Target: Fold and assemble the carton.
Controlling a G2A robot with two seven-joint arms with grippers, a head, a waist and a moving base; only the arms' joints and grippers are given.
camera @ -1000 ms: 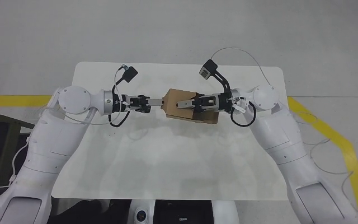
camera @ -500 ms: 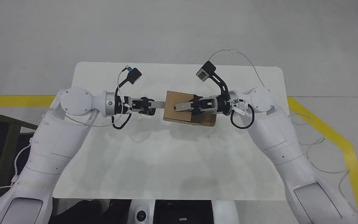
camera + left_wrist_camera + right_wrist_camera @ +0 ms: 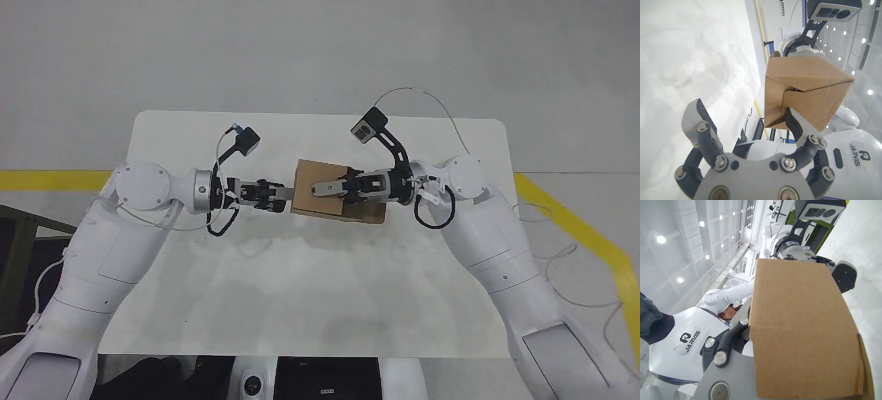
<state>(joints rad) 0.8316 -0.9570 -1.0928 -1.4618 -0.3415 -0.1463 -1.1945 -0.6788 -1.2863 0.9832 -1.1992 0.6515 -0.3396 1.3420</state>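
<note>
A brown carton [image 3: 340, 192] hangs above the middle of the white table [image 3: 300, 290], folded into a box shape. My right gripper [image 3: 335, 189] is shut on it, with one finger lying along its top face; the carton [image 3: 802, 328] hides most of that gripper in the right wrist view. My left gripper [image 3: 745, 111] stands open at the carton's other end [image 3: 287, 191]. One of its fingertips [image 3: 791, 121] touches the folded end flaps of the carton [image 3: 802, 94]; the other finger is off to the side, clear of the box.
Yellow floor tape [image 3: 45, 180] runs past both sides of the table. The table surface around and below the carton is bare white.
My left arm has pushed in toward the carton, bringing its open fingers up against the end flaps. The carton has shifted slightly toward the left arm in the right gripper.
</note>
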